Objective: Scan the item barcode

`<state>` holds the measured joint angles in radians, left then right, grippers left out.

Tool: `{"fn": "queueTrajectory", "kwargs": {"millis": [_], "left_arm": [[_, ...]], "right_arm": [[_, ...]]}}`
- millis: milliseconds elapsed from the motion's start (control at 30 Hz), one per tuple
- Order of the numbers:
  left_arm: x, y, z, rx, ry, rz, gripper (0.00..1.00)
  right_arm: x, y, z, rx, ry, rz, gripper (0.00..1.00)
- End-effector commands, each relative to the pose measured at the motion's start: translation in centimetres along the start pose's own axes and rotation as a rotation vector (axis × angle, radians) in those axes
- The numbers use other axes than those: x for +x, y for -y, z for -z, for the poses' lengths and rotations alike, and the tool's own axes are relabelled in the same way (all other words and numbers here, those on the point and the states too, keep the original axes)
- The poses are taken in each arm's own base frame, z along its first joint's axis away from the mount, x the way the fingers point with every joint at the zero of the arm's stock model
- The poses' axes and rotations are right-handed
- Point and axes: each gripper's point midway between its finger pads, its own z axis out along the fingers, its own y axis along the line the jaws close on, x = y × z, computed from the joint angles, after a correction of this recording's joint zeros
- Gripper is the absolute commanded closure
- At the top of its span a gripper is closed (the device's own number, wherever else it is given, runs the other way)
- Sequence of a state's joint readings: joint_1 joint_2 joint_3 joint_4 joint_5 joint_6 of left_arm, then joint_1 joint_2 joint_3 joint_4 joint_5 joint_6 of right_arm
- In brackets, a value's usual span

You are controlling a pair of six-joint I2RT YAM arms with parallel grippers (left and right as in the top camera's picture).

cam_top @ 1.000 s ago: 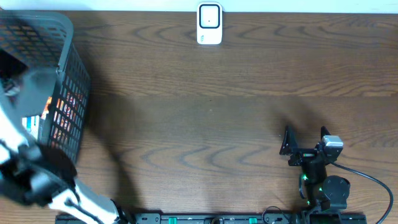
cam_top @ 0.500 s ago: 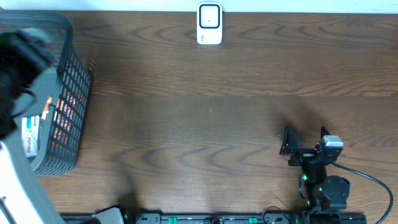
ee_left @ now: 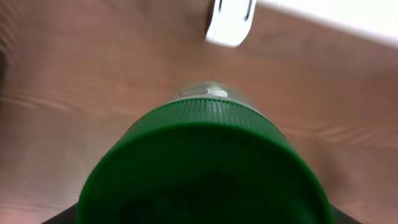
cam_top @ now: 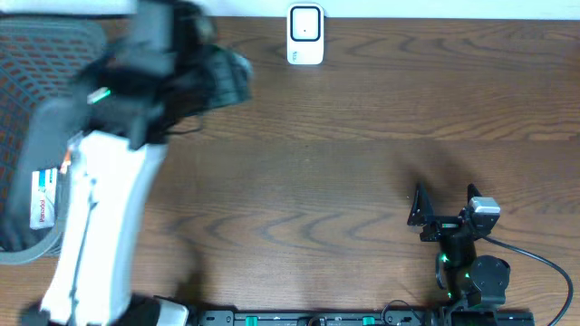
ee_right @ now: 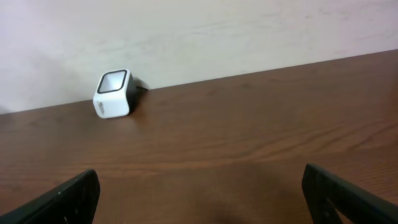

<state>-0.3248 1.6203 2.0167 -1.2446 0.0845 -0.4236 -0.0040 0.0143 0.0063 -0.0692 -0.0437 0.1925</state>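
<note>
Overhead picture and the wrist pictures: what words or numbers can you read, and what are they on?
Packet in the basket: a white and blue label with print, too blurred to read.
Scanner: nothing on it can be read, it is too small.
Green lid: no words show.

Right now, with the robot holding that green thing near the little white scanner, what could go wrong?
1. No barcode shows on the green ribbed item in the left wrist view. The scanner may read nothing unless the item gets turned.
2. The scanner is small and stands by the far edge of the table. The left gripper could knock it.
3. The grip itself is hidden, so the item might slip.
</note>
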Motion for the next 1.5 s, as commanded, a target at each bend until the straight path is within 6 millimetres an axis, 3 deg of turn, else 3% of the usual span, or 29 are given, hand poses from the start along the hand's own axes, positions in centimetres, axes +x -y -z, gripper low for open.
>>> {"fn": "queueTrajectory", "kwargs": {"millis": [0,200,333,500,833,1000,1167,1300,1400,1467], "left_arm": [[1.0,0.3,-5.0,-0.111,-0.060,-0.019,0.38],[4.8,2.3,-13.8,-0.176,-0.233,-0.066,0.37],[7.1,1.9,-18.2,-0.282,-0.287,-0.074,0.38],[9.1,1.5,-21.1,-0.406,-0.286,-0.117,0.37],[13.7,4.0,-25.5,-0.392,-0.271,-0.136,0.37],[16.9,2.8,-27.1,-0.417,-0.297,-0.121,0.37],[18.1,2.2,-27.7,-0.424,-0.316,-0.124,0.37],[17.3,2.7,-27.2,-0.408,-0.292,-0.118,0.06],[15.3,4.1,-25.2,-0.363,-0.250,-0.107,0.02],[13.2,5.4,-22.4,-0.310,-0.204,-0.121,0.02]], "right_arm": [[0.0,-0.1,0.0,0.000,0.003,0.015,0.01],[0.0,-0.1,0.0,0.000,0.003,0.015,0.01],[0.0,-0.1,0.0,0.000,0.003,0.015,0.01],[0.0,-0.1,0.0,0.000,0.003,0.015,0.01],[0.0,-0.1,0.0,0.000,0.003,0.015,0.01],[0.0,-0.1,0.0,0.000,0.003,0.015,0.01],[0.0,-0.1,0.0,0.000,0.003,0.015,0.01],[0.0,-0.1,0.0,0.000,0.003,0.015,0.01],[0.0,-0.1,0.0,0.000,0.003,0.015,0.01],[0.0,-0.1,0.0,0.000,0.003,0.015,0.01]]}}
